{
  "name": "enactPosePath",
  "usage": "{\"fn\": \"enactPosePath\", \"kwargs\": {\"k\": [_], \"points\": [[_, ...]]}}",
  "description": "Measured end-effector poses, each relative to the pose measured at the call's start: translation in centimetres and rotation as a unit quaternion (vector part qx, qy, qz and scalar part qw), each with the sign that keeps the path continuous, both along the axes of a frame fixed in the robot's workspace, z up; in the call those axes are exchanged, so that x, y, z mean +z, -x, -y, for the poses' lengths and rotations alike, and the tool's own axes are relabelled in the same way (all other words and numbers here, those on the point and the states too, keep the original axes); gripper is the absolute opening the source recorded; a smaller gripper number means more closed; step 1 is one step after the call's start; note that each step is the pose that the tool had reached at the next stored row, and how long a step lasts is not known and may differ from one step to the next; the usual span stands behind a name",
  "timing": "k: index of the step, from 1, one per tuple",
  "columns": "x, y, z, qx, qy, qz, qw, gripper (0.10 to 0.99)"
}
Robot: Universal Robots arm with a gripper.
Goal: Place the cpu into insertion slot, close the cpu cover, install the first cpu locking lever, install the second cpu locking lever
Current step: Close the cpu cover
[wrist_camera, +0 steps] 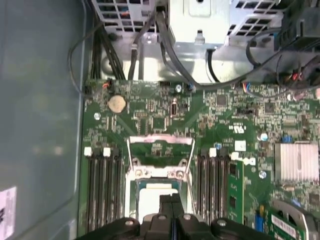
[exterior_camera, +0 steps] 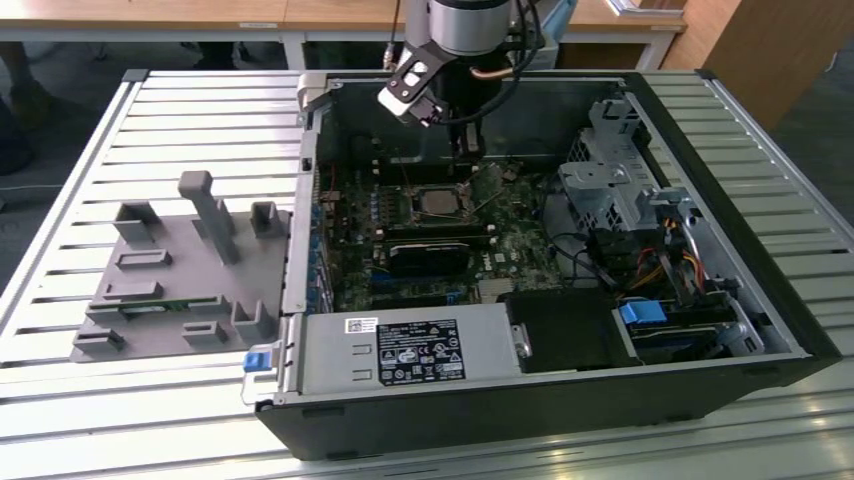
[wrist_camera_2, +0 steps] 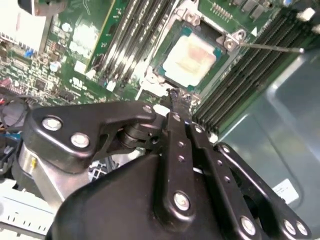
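Well out from the insertion slot (wrist_camera: 141, 174) on every side, the slatted metal desk (exterior_camera: 160, 420) carries everything I'm working with. The open black computer case (exterior_camera: 467, 425) lies flat around the slot. A grey moulded fixture (exterior_camera: 160, 290) sits outside the case, far from the slot toward the exterior view's left. Inside the case, a silver power supply (exterior_camera: 400, 350) lies nearer the camera than the slot in the exterior view. A silvery drive cage (exterior_camera: 601, 190) stands off the slot toward the exterior view's right. The green motherboard (wrist_camera: 150, 115) surrounds the slot, with rows of memory slots (wrist_camera: 102, 185) flanking it on two sides.

My end effector (wrist_camera_2: 172, 96) hangs right at the slot's edge, fingers pinched narrow against each other with nothing visible between them. The cpu (wrist_camera_2: 192, 57) lies flat in the slot, pale top up. In the first wrist view, the cpu cover (wrist_camera: 160, 141) looks swung back off the slot at the edge farther from the end effector. Green board shows through its window, but I can't judge its exact angle. Two thin wire levers (wrist_camera: 131, 155) run along the cover's sides. A coin cell (wrist_camera: 116, 103) sits beyond the cover from the slot.
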State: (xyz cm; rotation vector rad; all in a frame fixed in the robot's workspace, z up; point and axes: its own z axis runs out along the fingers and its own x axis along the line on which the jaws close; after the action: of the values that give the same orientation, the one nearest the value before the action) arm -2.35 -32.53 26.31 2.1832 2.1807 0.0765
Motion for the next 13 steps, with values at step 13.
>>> {"fn": "enactPosePath", "kwargs": {"k": [13], "points": [[-0.09, -3.76, -0.15, 0.001, -0.0078, -0.0092, 0.9999, 0.106]]}}
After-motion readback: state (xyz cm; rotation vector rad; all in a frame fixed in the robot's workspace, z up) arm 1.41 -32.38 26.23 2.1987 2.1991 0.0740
